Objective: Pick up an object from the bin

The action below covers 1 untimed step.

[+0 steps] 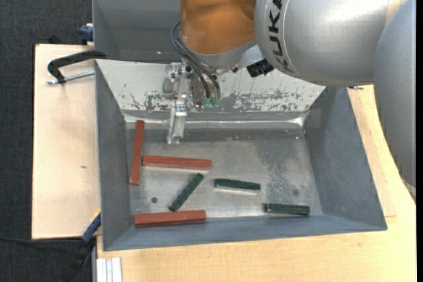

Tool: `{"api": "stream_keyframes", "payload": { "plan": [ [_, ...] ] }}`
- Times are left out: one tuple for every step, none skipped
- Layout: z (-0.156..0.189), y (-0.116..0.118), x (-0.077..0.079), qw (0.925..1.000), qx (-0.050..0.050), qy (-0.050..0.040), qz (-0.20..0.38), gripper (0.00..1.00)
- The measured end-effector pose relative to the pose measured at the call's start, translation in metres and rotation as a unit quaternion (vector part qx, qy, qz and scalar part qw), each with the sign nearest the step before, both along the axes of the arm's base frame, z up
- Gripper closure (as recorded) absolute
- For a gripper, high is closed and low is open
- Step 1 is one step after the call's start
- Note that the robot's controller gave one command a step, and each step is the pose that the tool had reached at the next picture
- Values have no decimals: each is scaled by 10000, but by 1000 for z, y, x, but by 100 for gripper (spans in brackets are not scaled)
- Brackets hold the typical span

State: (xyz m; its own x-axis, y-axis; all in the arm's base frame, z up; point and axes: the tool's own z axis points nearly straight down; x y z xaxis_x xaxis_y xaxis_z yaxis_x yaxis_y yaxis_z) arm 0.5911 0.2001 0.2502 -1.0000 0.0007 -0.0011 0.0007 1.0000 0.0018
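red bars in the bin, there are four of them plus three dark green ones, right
No, the camera view shows three red bars, not four: one along the view's left wall, one across the floor, one by the front wall. The three dark green bars are right.

I find the scene brightly and evenly lit from overhead. The far wall of the bin [112, 142] throws back a strong white glare, and the upper part of that wall lies in shade. The floor carries a mottled sheen. Soft highlights sit on the arm [344, 10] and its orange cover [215, 3].
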Motion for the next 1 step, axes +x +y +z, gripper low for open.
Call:
{"api": "stream_keyframes", "payload": {
  "plan": [
    [0, 0, 0, 10000, 1, 0, -1, 0]
  ]
}}
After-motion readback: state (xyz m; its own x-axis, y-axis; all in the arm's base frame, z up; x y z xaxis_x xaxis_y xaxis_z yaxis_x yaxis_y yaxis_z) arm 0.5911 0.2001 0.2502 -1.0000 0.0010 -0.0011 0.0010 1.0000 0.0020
